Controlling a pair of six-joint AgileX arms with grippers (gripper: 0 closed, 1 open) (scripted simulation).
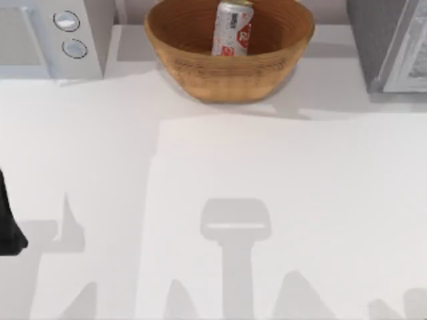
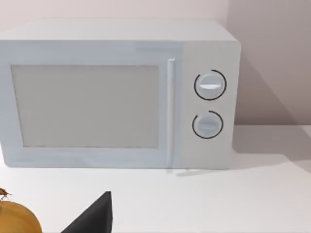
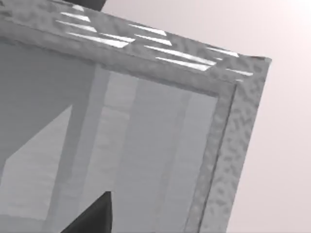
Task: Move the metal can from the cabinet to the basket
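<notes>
The small silver metal can (image 1: 232, 28) with red marks stands inside the tan woven basket (image 1: 200, 67) — I judge only a clean withdrawal remains — though neither gripper's finger state can be told.

The left arm (image 1: 9, 227) sat at the far left edge of the top view, a dark shape low beside the table's left side; a dark tip of the left gripper (image 2: 95, 216) poked into the left wrist view, too little to read how its fingers stood; over on the other wrist camera, a dark tip of the right gripper (image 3: 95, 216) edged in the same way, and its fingers could not be read either.
</notes>
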